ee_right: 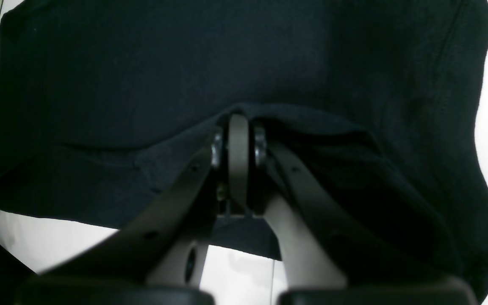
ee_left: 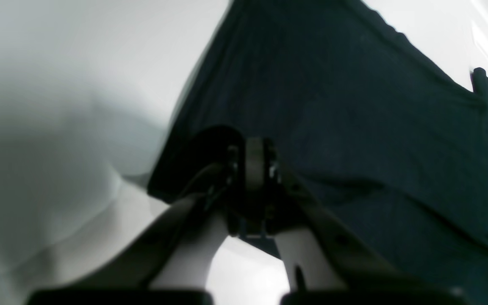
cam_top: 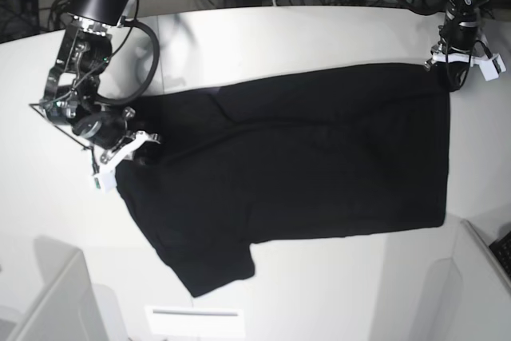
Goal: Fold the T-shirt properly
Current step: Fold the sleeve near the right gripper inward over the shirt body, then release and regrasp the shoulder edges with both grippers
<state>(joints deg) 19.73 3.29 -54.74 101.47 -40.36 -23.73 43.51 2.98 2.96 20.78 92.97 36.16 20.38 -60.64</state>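
1. The T-shirt [cam_top: 303,157] lies spread across the middle of the white table [cam_top: 263,29].
2. The right gripper [ee_right: 237,127] pinches the shirt near the left edge.
3. The left gripper [ee_left: 254,159] pinches its far right corner.
4. Open both together, letting the cloth go.

Base looks down; both wrist views, somewhat blurred, hug the T-shirt [cam_top: 303,157].
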